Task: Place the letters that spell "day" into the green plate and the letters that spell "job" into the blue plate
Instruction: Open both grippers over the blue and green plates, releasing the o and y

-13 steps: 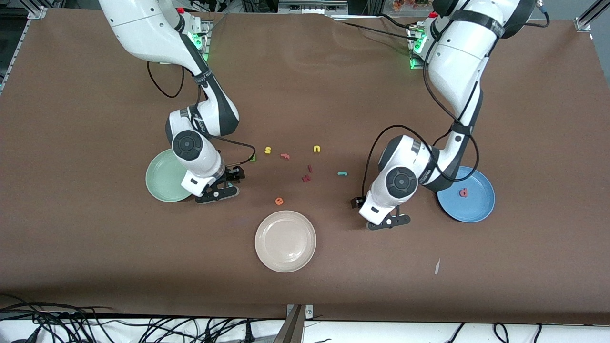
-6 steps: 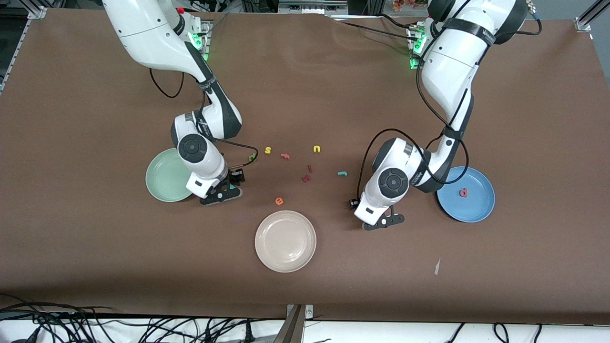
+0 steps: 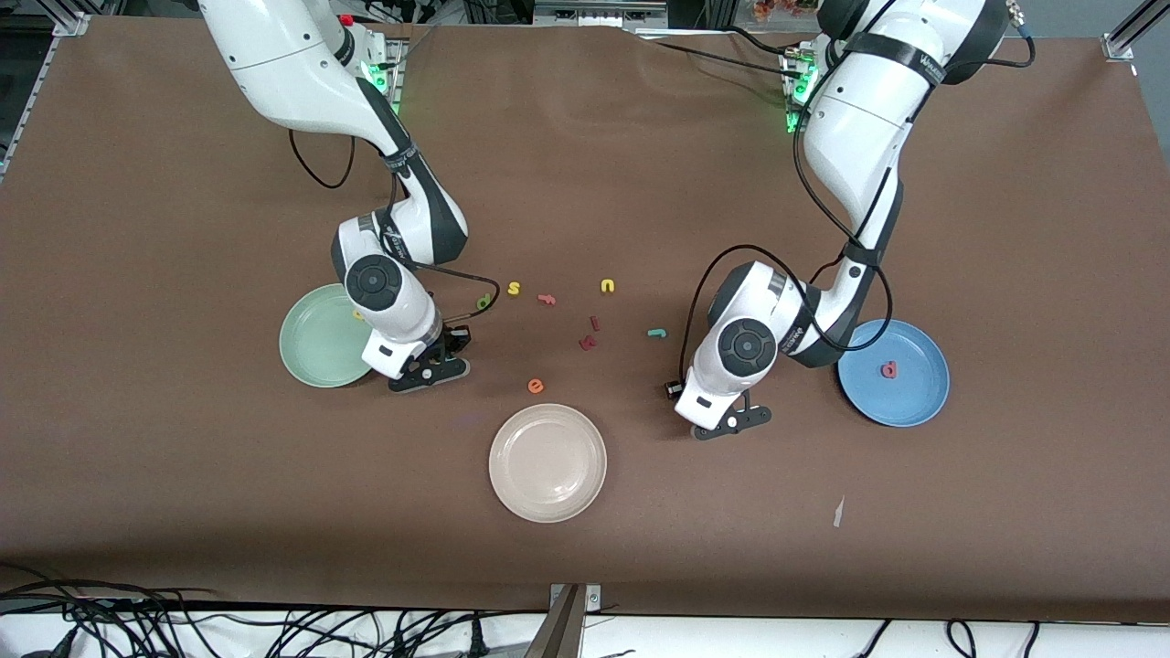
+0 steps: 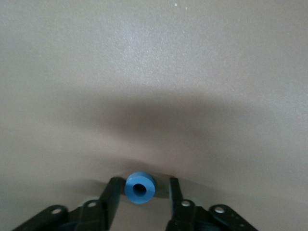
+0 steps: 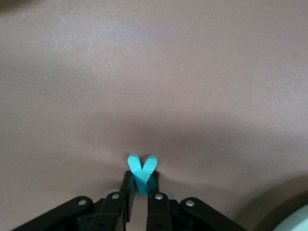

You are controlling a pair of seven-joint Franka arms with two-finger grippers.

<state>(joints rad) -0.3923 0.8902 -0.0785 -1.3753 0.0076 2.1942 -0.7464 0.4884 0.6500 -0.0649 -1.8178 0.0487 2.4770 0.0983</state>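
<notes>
A matte brown cloth covers the table [image 3: 585,164], faintly creased near the robots' bases; aluminium framing shows at its corners and black cables tangle along the edge nearest the front camera.

Three smooth round shallow-rimmed plates sit on it: the green plate [image 3: 315,343] toward the right arm's end, the blue plate [image 3: 905,388] toward the left arm's end, and a beige plate [image 3: 547,462] between them, nearest the camera.

Small foam letters lie scattered between the arms: the green d [image 3: 483,301], a yellow s [image 3: 514,289], a yellow u [image 3: 608,286], the teal j [image 3: 656,333], an orange e [image 3: 536,386] and some red pieces [image 3: 590,334]. The salmon d [image 3: 888,369] lies in the blue plate. A yellow bit shows in the green plate beside the right arm's wrist.

The right gripper [image 5: 139,190] is down at the table beside the green plate, its black fingers clamped on the stem of the teal y [image 5: 142,171].

The left gripper [image 4: 140,195] is low between the j and the blue plate, its fingers apart around the ring-shaped blue o [image 4: 140,187]; one touches it, the other stands just off.
</notes>
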